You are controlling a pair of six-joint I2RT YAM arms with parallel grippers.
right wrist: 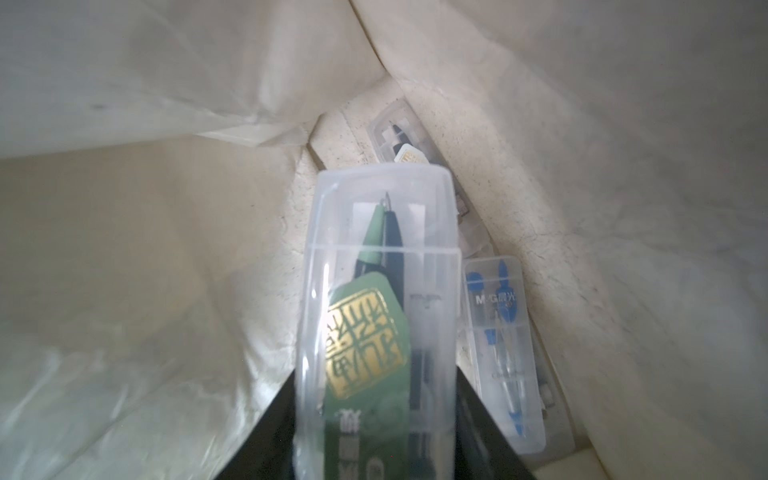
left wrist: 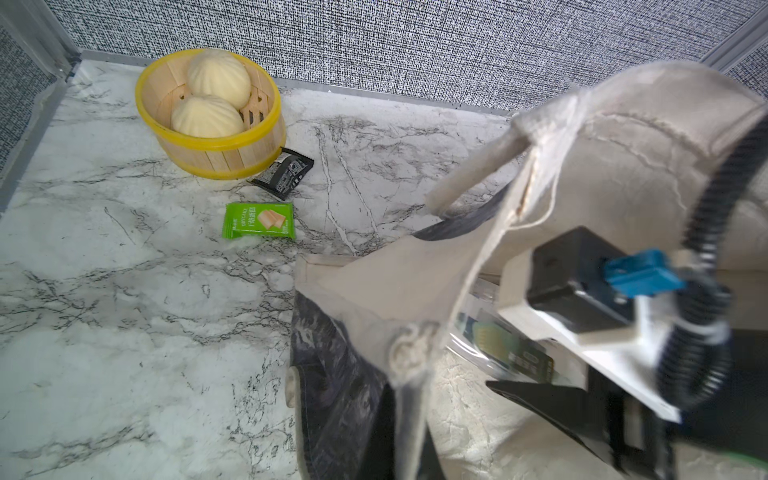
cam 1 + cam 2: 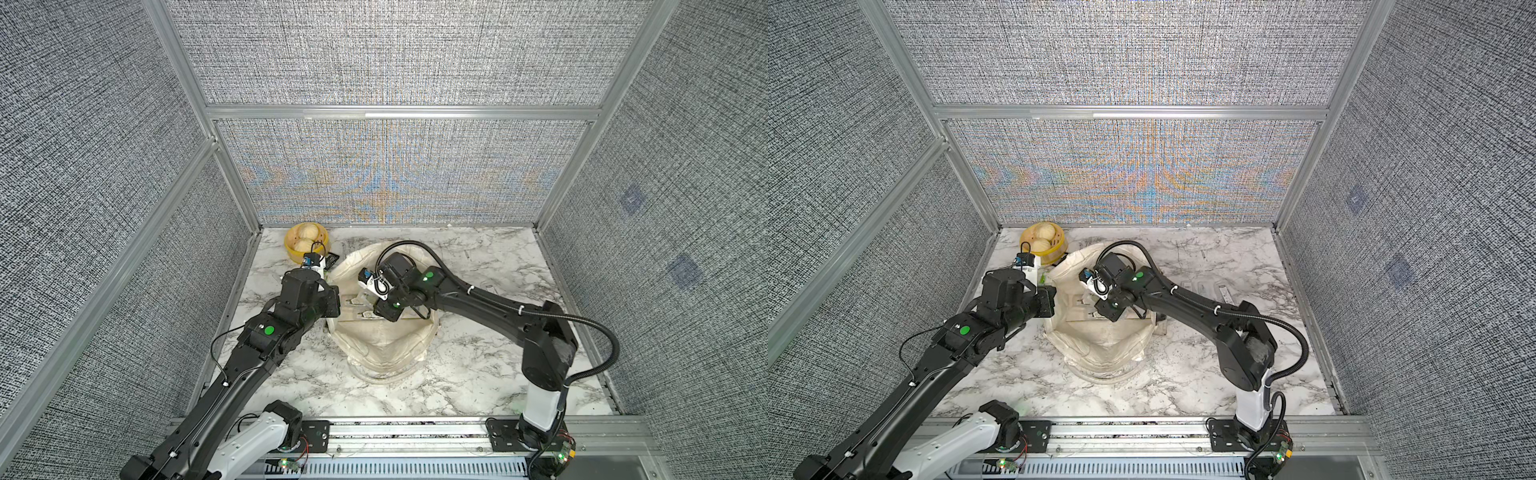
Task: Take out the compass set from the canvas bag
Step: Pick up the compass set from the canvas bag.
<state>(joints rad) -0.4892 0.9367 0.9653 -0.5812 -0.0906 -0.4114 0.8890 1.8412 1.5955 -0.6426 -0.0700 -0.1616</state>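
Looking down on a table (image 3: 478,374) of white marble print with grey veins, walled at the back and both sides by grey woven panels (image 3: 374,54) in an aluminium frame (image 3: 399,112), with a metal rail (image 3: 399,436) along the near edge under both arm bases.

Finding the bag (image 3: 386,345) mid-table in both top views, mouth up and open, cream inside and dark print outside. Spotting a yellow basket (image 2: 216,164) in the far left corner, with two pale buns (image 2: 218,77) in it. Noting a black packet (image 2: 284,174) flat on the marble, touching the basket's base, and a green packet (image 2: 258,220) just beside that, between basket and bag.

Pinching the bag's left rim with the left gripper (image 2: 409,419), fingers (image 2: 380,440) closed tight on the cloth, rim held up.

Gripping the compass set (image 1: 374,291) with the right gripper (image 1: 374,411) inside the bag, black fingers (image 1: 266,440) clamped on either side of its clear case, green gold-stamped card showing through. Seeing a blue case (image 1: 503,345) deeper in against a lining fold and, beyond it, a third case (image 1: 399,137), partly hidden.
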